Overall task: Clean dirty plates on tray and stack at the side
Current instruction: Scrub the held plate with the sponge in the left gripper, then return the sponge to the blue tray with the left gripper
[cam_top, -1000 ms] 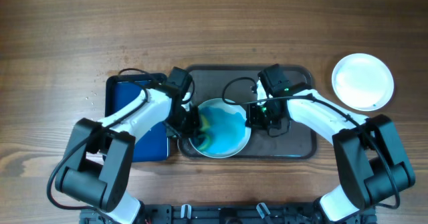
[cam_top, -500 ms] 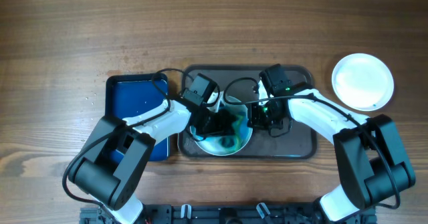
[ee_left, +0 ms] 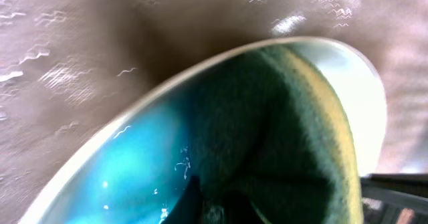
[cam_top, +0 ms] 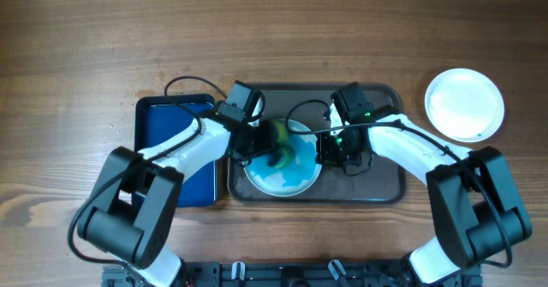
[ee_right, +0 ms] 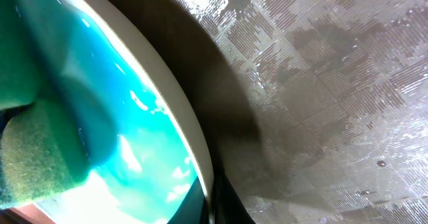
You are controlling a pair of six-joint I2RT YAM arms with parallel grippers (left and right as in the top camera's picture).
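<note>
Left claw (cam_top: 264,143): holds sponge (ee_left: 281,137) against blue plate (cam_top: 291,172).
Right claw (cam_top: 329,150): pinches plate rim.
Overhead only: white plate (cam_top: 465,104), outboard of right claw.

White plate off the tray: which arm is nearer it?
Right. The right arm grips the blue plate at the rim facing the white plate; the left arm holds a sponge farther off.

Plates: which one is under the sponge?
The blue plate on the tray; the green sponge presses on its upper left. The white plate sits bare on the table, far right.
</note>
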